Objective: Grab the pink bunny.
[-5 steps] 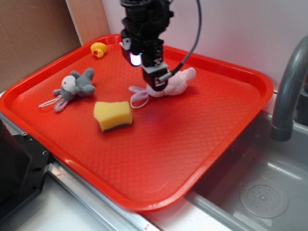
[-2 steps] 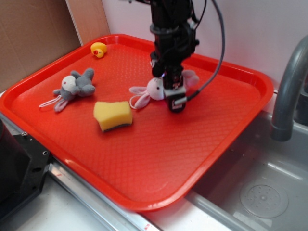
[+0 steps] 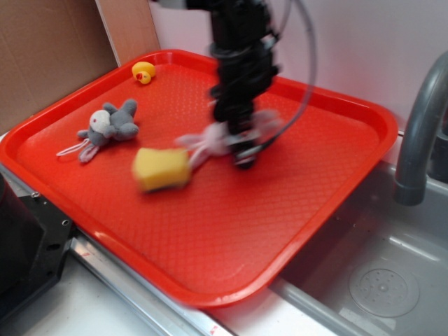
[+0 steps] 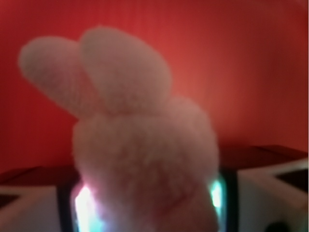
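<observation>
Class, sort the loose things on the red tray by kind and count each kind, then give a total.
Plush animals: 2, the pale pink fuzzy bunny and the grey plush animal
Yellow rubber duck: 1
Yellow sponge: 1
Total: 4

**Where things lie on the tray**

The tray sits on the bench, with a sink to its right and a tap at the sink's back edge. On the tray, the duck lies at the far left corner. The plush animal lies near the left rim. The sponge is near the middle, with the bunny just behind and right of it, under the gripper.
</observation>
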Tool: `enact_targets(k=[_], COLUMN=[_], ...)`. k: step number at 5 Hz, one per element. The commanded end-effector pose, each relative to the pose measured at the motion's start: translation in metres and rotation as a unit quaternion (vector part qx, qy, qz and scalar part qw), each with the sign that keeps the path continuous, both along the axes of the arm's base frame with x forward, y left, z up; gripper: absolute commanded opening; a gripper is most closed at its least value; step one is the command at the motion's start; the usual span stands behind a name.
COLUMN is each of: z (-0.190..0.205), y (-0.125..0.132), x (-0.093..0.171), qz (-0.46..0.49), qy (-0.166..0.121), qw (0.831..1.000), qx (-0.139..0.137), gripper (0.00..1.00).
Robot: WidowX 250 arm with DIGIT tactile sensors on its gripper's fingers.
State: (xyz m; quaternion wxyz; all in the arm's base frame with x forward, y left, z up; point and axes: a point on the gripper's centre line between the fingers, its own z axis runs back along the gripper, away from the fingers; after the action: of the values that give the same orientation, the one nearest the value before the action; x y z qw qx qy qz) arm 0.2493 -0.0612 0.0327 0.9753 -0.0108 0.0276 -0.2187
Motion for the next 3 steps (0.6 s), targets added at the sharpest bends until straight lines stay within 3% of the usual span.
enact_targets(k=[1,2,3], z=[0.108,0.128,0.133], y=[0.042,0.055,0.062], x=[-0.027,-0.035,-0.033], qz=[0.107,0.153,0.249], qy=[-0.084,-0.09,-0.082], qw=[0.99,0.983,0.965], qx=[-0.05,-0.054,-0.029], gripper=[0.0,0.0,0.0])
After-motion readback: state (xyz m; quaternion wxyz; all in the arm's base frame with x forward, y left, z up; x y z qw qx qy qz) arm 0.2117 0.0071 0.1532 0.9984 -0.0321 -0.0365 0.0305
